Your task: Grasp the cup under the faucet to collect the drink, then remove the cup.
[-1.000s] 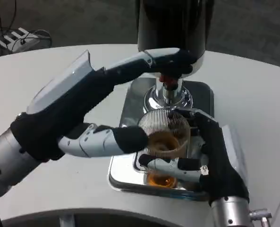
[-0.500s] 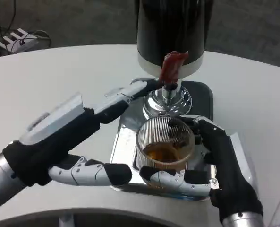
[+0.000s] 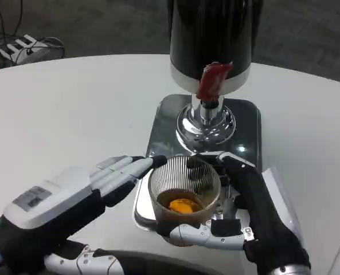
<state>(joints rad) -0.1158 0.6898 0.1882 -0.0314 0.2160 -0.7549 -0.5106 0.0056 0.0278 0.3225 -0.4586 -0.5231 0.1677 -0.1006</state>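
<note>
You see the dispenser (image 3: 211,40) cut off by the picture's top edge. The cup (image 3: 184,197) hides the tray's (image 3: 164,123) near rim, and its base sits behind your right hand's fingers (image 3: 207,234).

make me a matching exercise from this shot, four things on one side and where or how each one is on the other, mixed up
Things:
1. cup
2. tap lever
3. left hand
4. tray

States:
a. red, on the front of the dark dispenser
b. shiny metal, flat under the dispenser's base
c. clear and ribbed, with amber drink in the bottom, held by the right hand
d. holds nothing, fingers extended towards the cup

Pairs: 1-c, 2-a, 3-d, 4-b
</note>
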